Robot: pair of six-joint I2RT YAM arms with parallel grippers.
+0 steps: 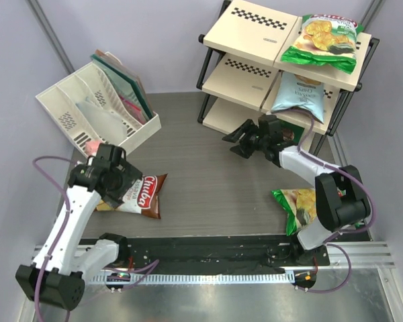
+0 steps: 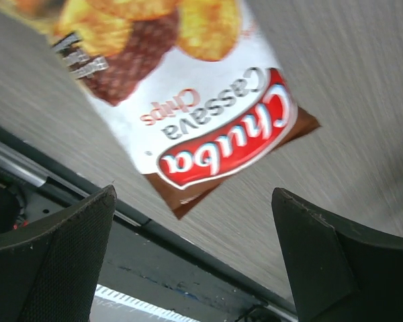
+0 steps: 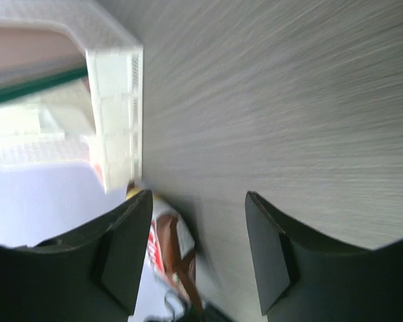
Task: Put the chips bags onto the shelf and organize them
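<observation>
Here we see the grey desk with the shelf standing at its far right corner and a white slotted organizer at its far left corner.

Three of the chips bags are on the shelf. A green-and-white bag lies on the top board at its right end. A light blue bag sits on the middle tier just below it, with its lower edge hanging over the front.

The other two bags lie on the desk. A second green bag is at the near right corner, against the right arm's base. The dark brown Chuba bag lies flat near the near edge on the left side.

The left end effector hangs over the brown bag with its fingers spread wide. It holds nothing, and it does not touch the bag.

The right end effector hovers over the middle of the desk, just in front of the shelf. Its fingers are parted with nothing between them.
</observation>
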